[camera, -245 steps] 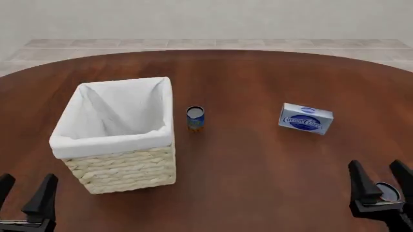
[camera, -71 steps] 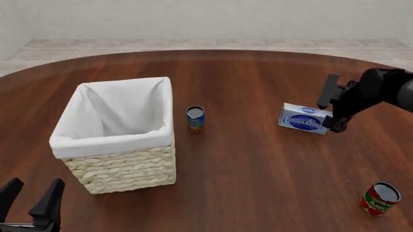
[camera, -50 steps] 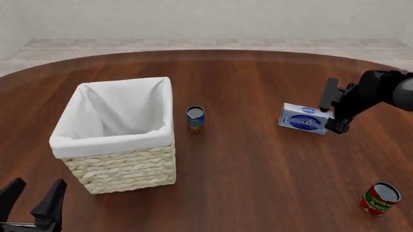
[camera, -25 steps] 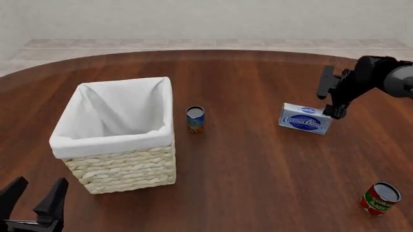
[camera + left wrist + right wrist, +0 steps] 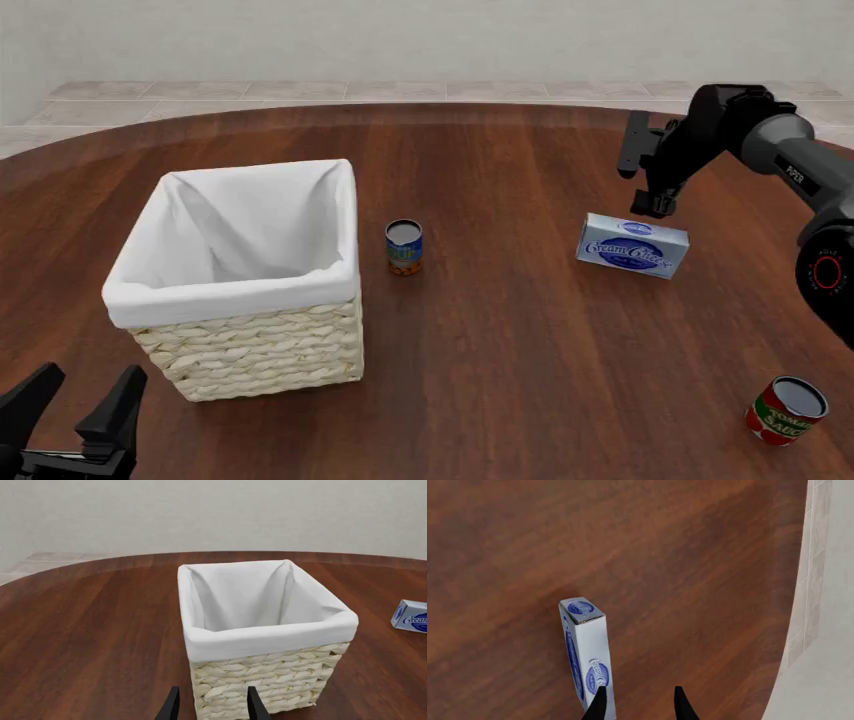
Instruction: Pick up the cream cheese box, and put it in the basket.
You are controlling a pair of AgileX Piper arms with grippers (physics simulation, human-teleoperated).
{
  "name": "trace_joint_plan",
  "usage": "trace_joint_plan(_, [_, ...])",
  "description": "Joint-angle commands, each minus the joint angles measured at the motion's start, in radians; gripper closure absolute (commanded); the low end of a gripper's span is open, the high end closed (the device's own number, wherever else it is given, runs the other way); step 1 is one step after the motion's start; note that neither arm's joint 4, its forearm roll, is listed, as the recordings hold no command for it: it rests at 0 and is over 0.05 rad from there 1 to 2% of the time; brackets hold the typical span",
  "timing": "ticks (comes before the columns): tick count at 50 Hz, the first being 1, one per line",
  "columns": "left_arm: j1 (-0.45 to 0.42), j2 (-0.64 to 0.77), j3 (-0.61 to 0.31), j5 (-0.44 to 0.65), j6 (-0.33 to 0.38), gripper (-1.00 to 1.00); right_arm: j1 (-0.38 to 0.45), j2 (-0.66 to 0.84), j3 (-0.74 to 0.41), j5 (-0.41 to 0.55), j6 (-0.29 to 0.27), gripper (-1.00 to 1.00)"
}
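The cream cheese box stands on its long edge on the table, right of centre, with nothing holding it. My right gripper hovers open just beyond its far end, apart from it. In the right wrist view the box lies beside one fingertip, not between the pair of my right gripper. The wicker basket with a white lining stands at the left. My left gripper is open at the near left corner, just in front of the basket, its fingers held apart in the left wrist view. The box shows at that view's edge.
A small blue can stands upright between the basket and the box. A red can stands near the front right. The round table's far edge borders a tiled floor and a wall.
My right gripper has lifted away from the box's right end and moved toward the far side of the table. The box has stayed put. The left gripper has barely shifted.
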Motion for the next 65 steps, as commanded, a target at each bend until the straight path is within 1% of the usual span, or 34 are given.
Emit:
trace_joint_plan(1, [-0.001, 0.015, 0.0, -0.01, -0.007, -1.0, 0.031, 0.037, -0.068, 0.08, 0.007, -1.0])
trace_joint_plan(6, [-0.001, 0.012, 0.0, -0.008, -0.012, -1.0, 0.035, 0.048, -0.084, 0.091, 0.002, -1.0])
trace_joint_plan(8, [0.0, 0.012, 0.0, -0.008, -0.011, -1.0, 0.046, 0.05, -0.091, 0.108, 0.01, -1.0])
trace_joint_plan(9, [-0.001, 0.013, 0.0, -0.009, -0.012, -1.0, 0.058, 0.059, -0.113, 0.132, 0.031, -1.0])
trace_joint_plan(10, [-0.001, 0.013, 0.0, -0.008, -0.012, -1.0, 0.069, 0.056, -0.113, 0.15, 0.043, -1.0])
trace_joint_plan(11, [-0.001, 0.015, 0.0, -0.01, -0.013, -1.0, 0.071, 0.042, -0.086, 0.143, 0.034, -1.0])
trace_joint_plan(13, [-0.001, 0.016, 0.0, -0.01, -0.013, -1.0, 0.066, 0.05, -0.108, 0.155, 0.045, -1.0])
trace_joint_plan(15, [-0.002, 0.017, 0.0, -0.011, -0.014, -1.0, 0.055, 0.054, -0.114, 0.145, 0.033, -1.0])
trace_joint_plan(18, [-0.004, 0.017, 0.0, -0.011, -0.014, -1.0, 0.047, 0.039, -0.076, 0.131, 0.021, -1.0])
trace_joint_plan(21, [-0.007, 0.013, 0.0, -0.009, -0.013, -1.0, 0.048, 0.03, -0.056, 0.129, 0.026, -1.0])
trace_joint_plan(22, [-0.007, 0.011, 0.0, -0.007, -0.014, -1.0, 0.045, 0.042, -0.073, 0.133, 0.031, -1.0])
trace_joint_plan(25, [-0.004, 0.009, 0.0, -0.006, -0.014, -1.0, 0.043, 0.037, -0.044, 0.127, 0.034, -1.0])
trace_joint_plan(28, [-0.002, 0.008, 0.0, -0.005, -0.014, -1.0, 0.049, 0.053, -0.067, 0.137, 0.049, -1.0])
trace_joint_plan(30, [-0.001, 0.01, 0.0, -0.006, -0.014, -1.0, 0.046, 0.049, -0.045, 0.126, 0.043, -1.0])
trace_joint_plan(36, [-0.002, 0.008, 0.0, -0.005, -0.014, -1.0, 0.068, 0.037, -0.01, 0.125, 0.064, -1.0])
trace_joint_plan(43, [-0.001, 0.004, 0.0, -0.002, -0.014, -1.0, 0.062, 0.046, 0.02, 0.095, 0.047, -1.0])
trace_joint_plan(48, [0.0, 0.001, 0.0, -0.001, -0.015, -1.0, 0.05, 0.076, -0.005, 0.091, 0.035, -1.0])
trace_joint_plan(51, [-0.001, 0.004, 0.0, -0.002, -0.015, -1.0, 0.039, 0.076, 0.02, 0.075, 0.019, -1.0])
trace_joint_plan(52, [-0.002, 0.005, 0.0, -0.003, -0.016, -1.0, 0.042, 0.08, 0.01, 0.078, 0.021, -1.0])
trace_joint_plan(53, [-0.006, 0.011, 0.0, -0.007, -0.017, -1.0, 0.047, 0.101, -0.043, 0.099, 0.037, -1.0])
trace_joint_plan(58, [-0.006, 0.014, 0.0, -0.009, -0.016, -1.0, 0.043, 0.101, -0.041, 0.096, 0.027, -1.0])
trace_joint_plan(62, [-0.008, 0.018, 0.0, -0.012, -0.017, -1.0, 0.044, 0.121, -0.08, 0.121, 0.047, -1.0])
trace_joint_plan(64, [-0.01, 0.019, 0.0, -0.013, -0.016, -1.0, 0.048, 0.137, -0.126, 0.161, 0.08, -1.0])
trace_joint_plan(65, [-0.01, 0.019, 0.0, -0.013, -0.016, -1.0, 0.048, 0.131, -0.114, 0.156, 0.072, -1.0])
